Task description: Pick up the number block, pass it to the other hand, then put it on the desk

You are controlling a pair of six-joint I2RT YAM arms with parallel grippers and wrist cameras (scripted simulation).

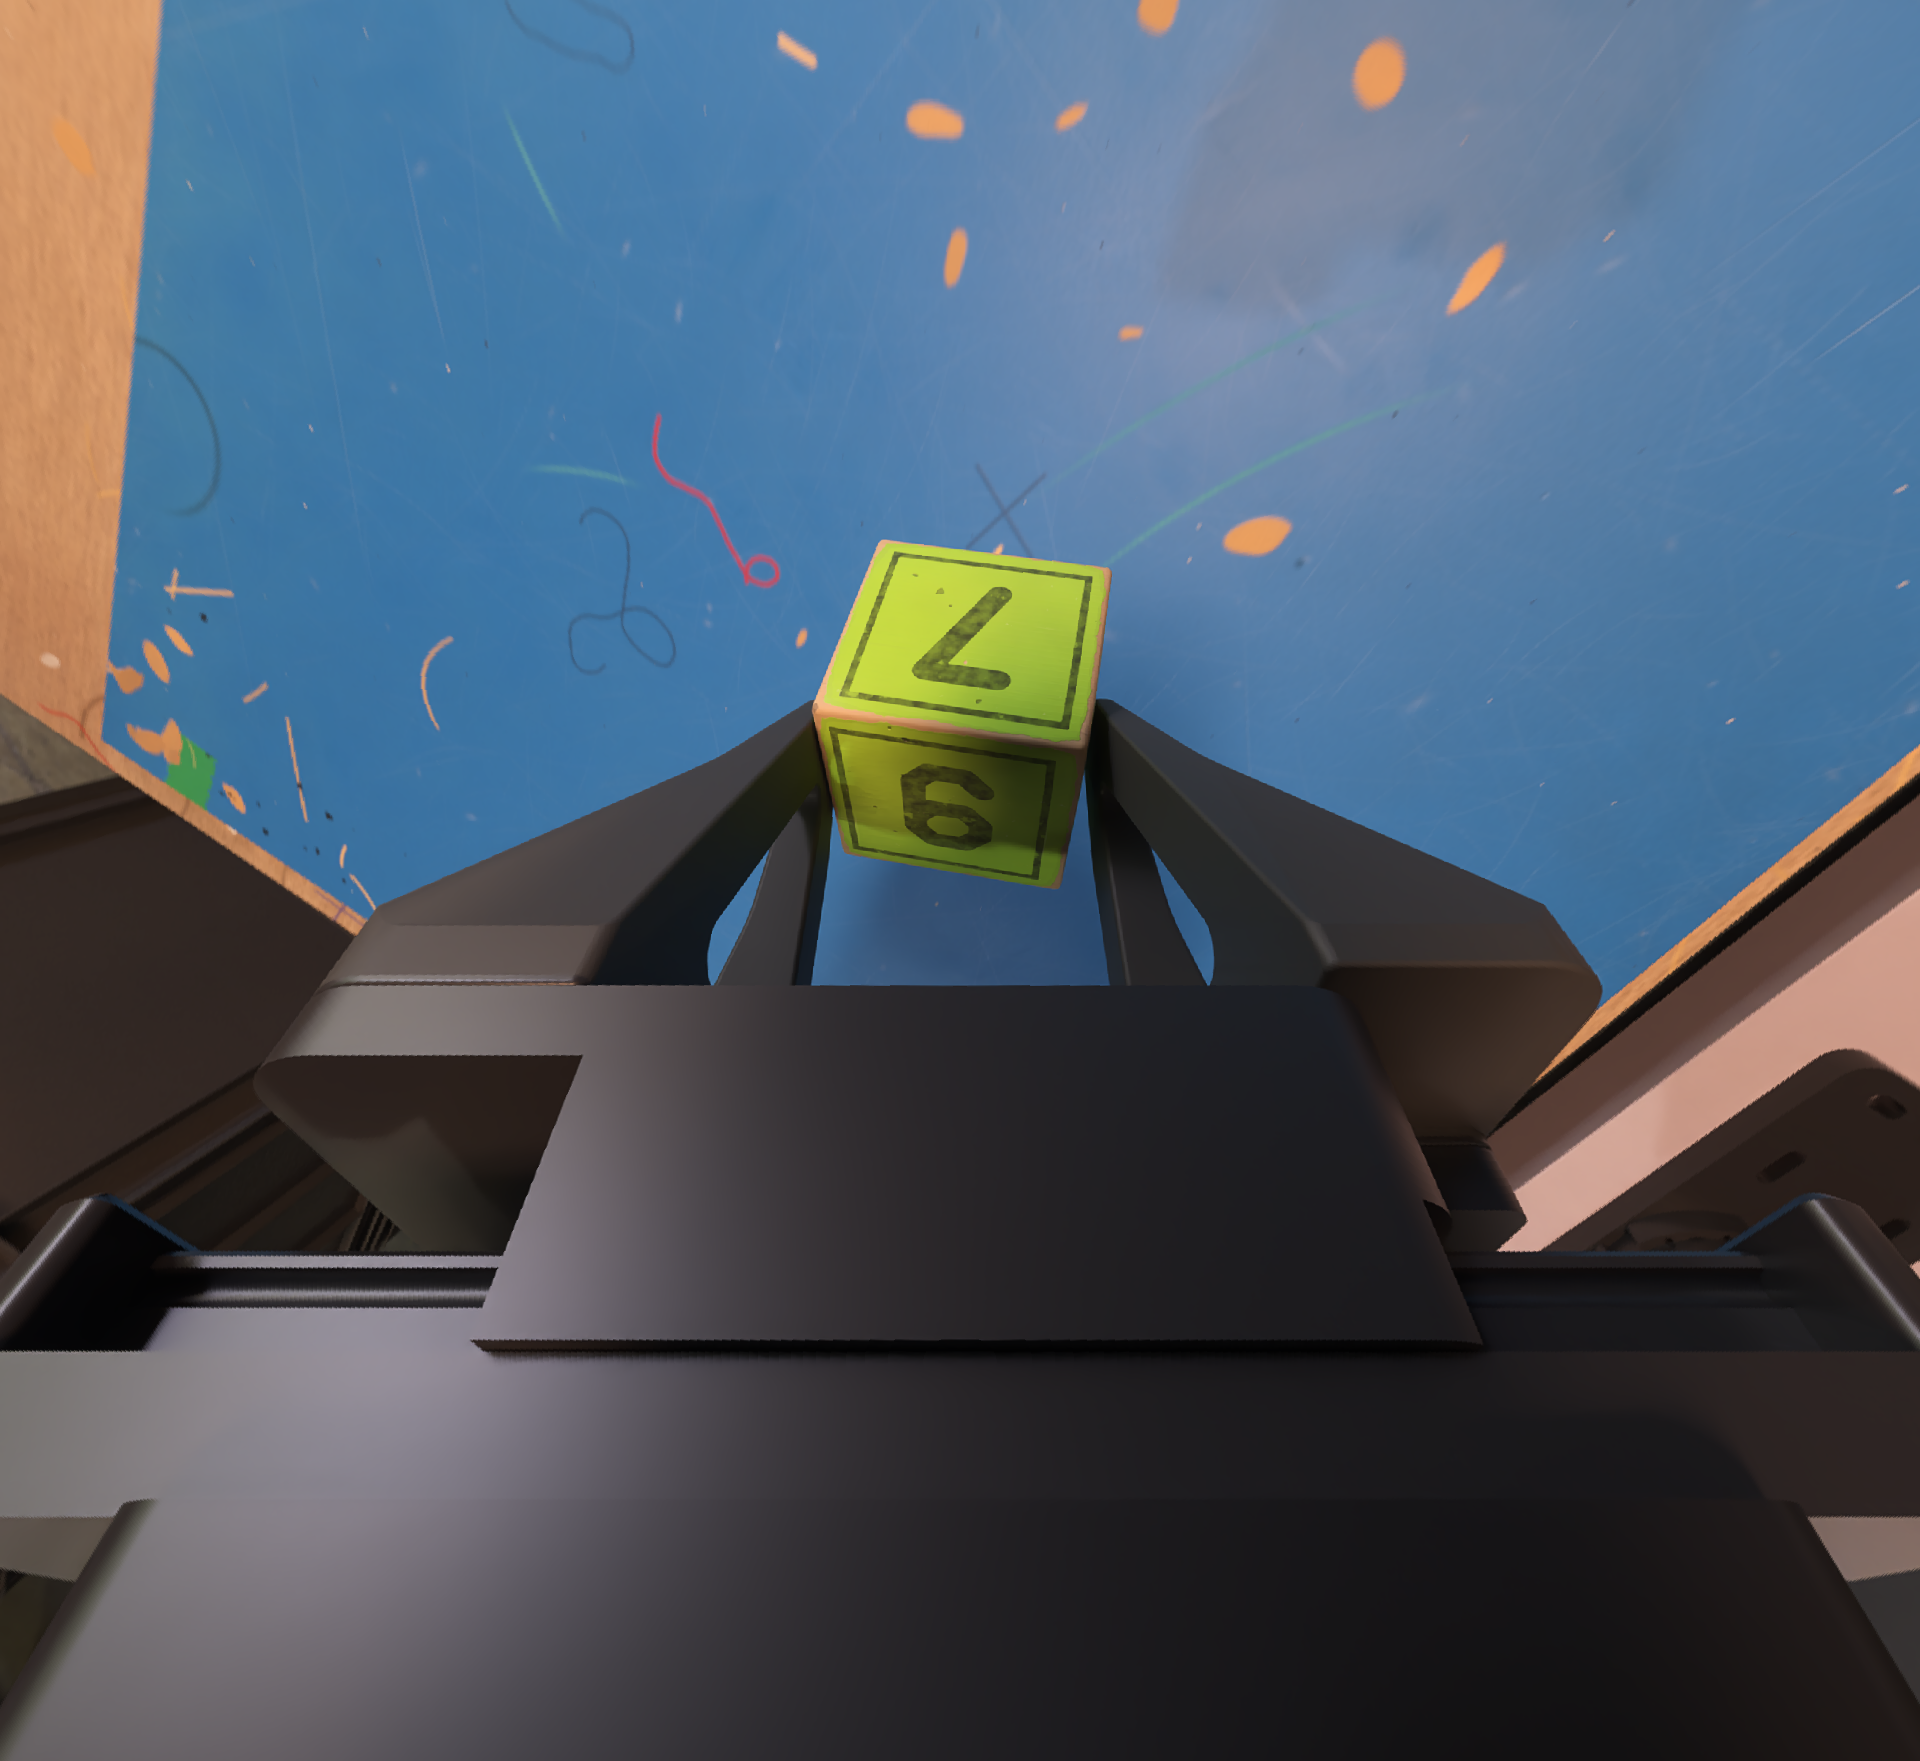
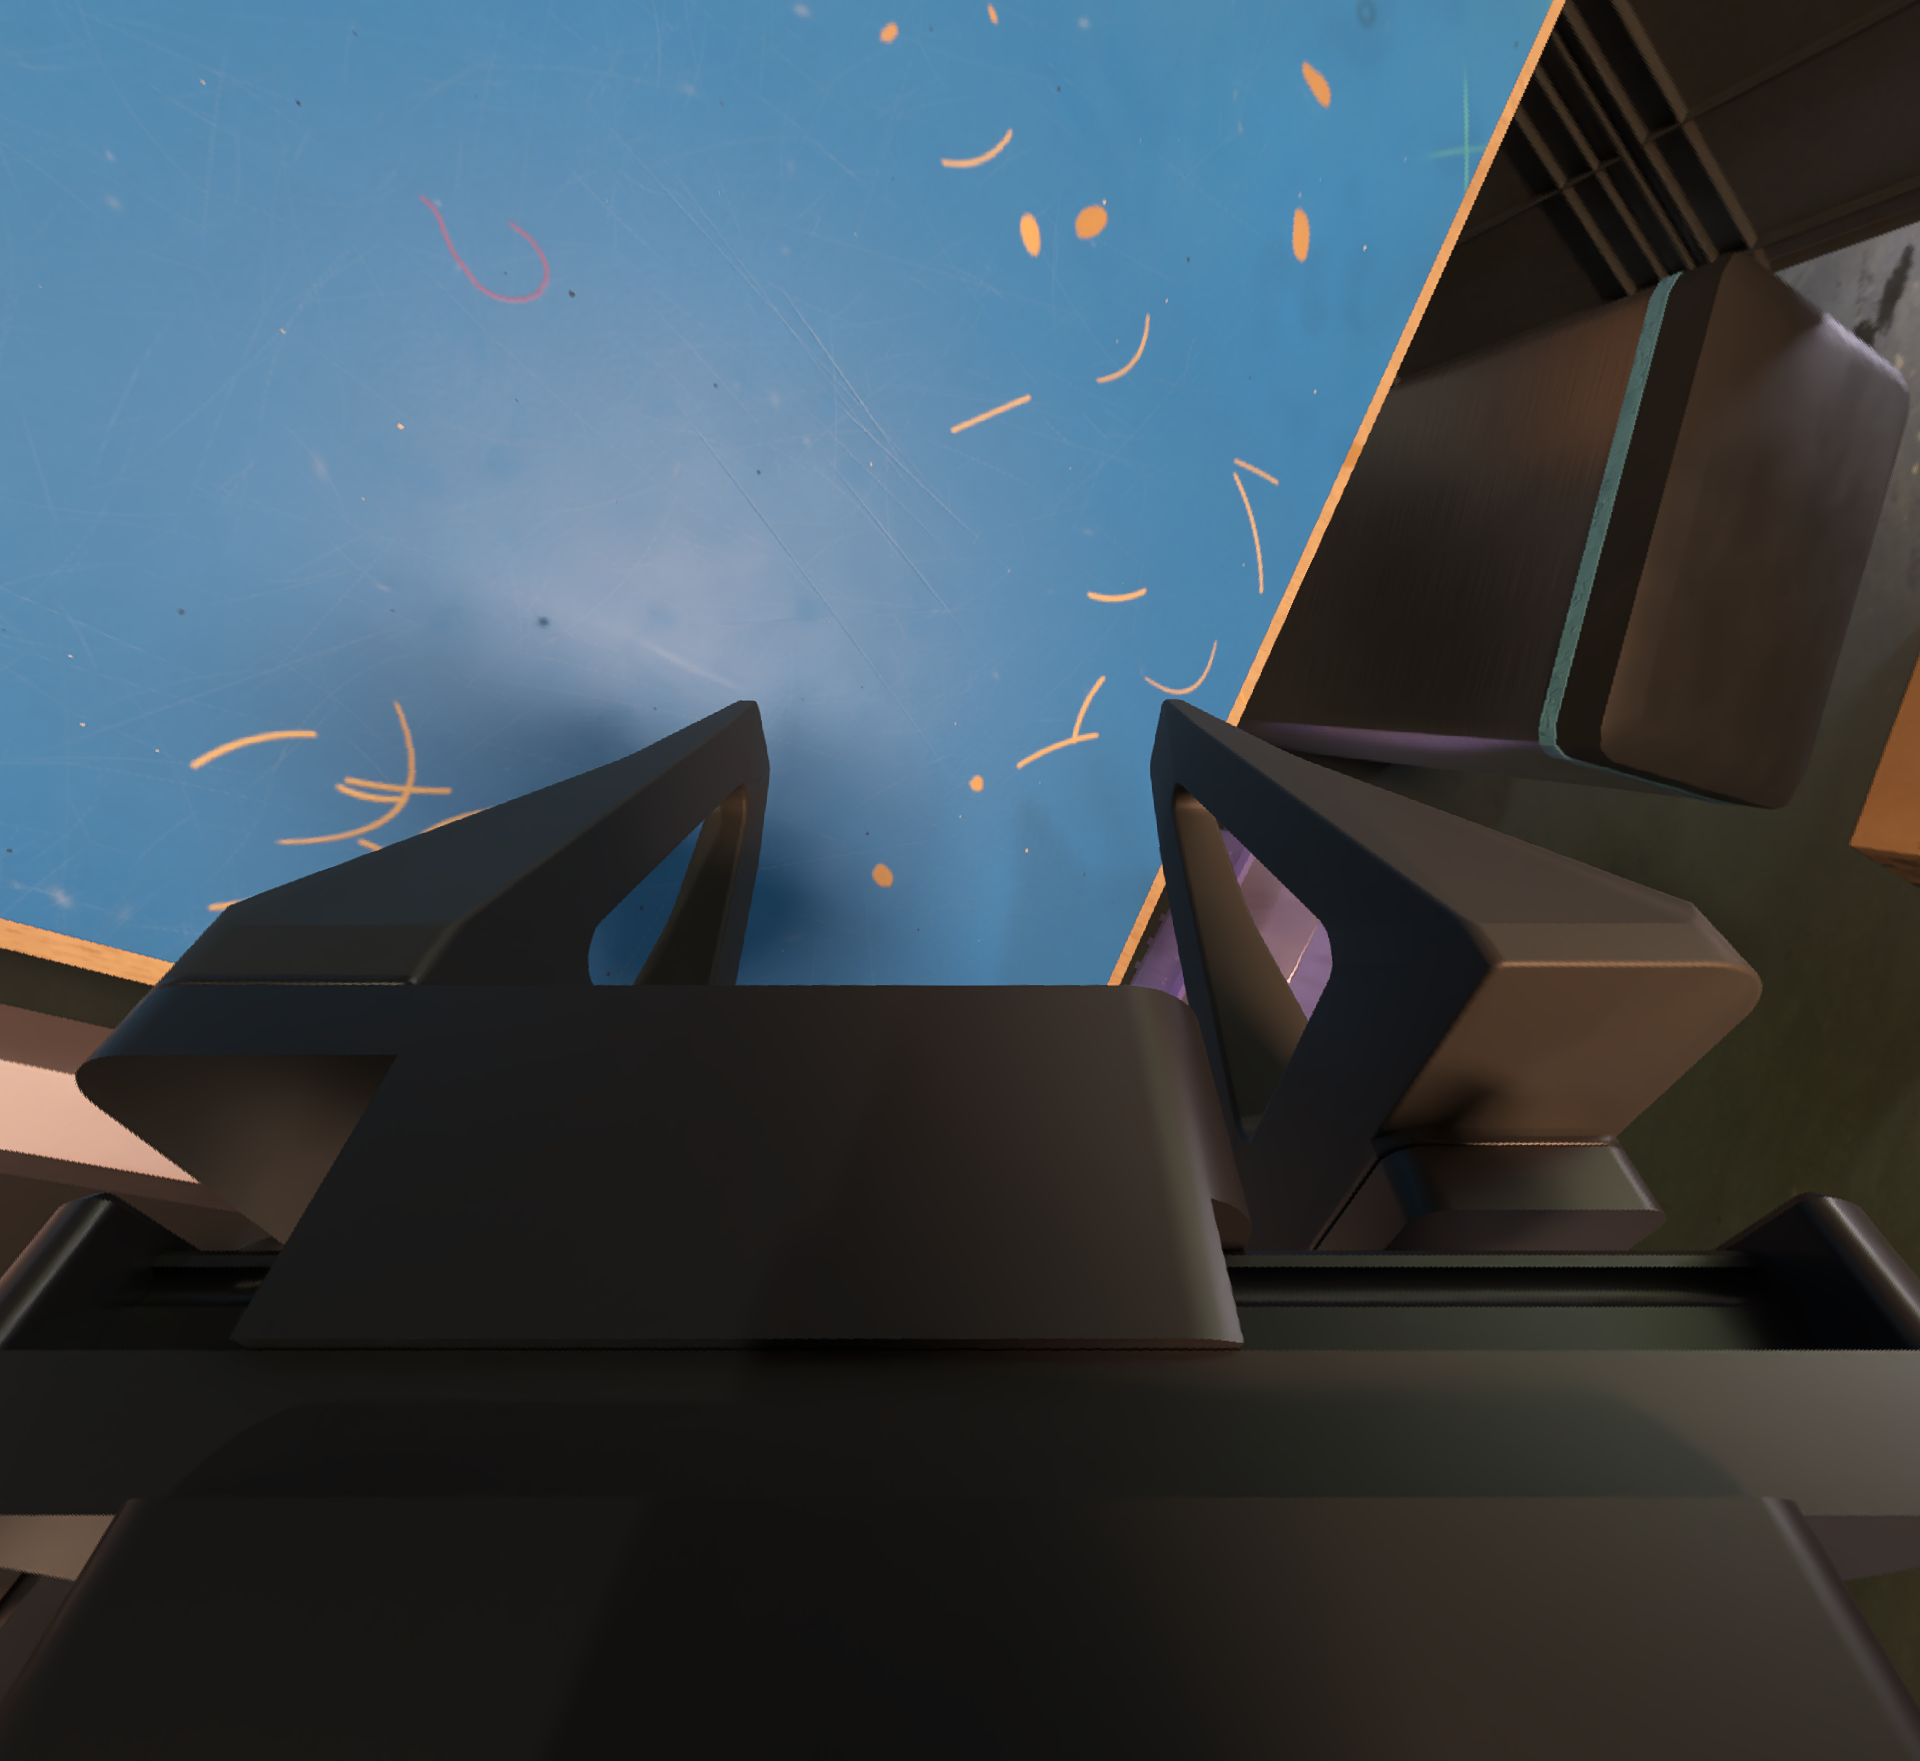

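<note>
The number block (image 1: 966,657) is a lime-green cube with black digits in square frames on its faces. It sits slightly tilted between the black fingertips of my left gripper (image 1: 956,724), which is shut on its two sides over the blue desk (image 1: 1039,257). My right gripper (image 2: 956,724) is open and empty, with its fingers wide apart above the blue desk (image 2: 520,361) near the desk's edge. The block does not show in the right wrist view.
The desk top is scratched blue with orange flecks and a wooden rim (image 1: 62,257). In the right wrist view a dark boxy robot part (image 2: 1714,516) stands beyond the desk edge (image 2: 1351,464). A dark frame (image 1: 125,932) lies off the desk's lower left corner.
</note>
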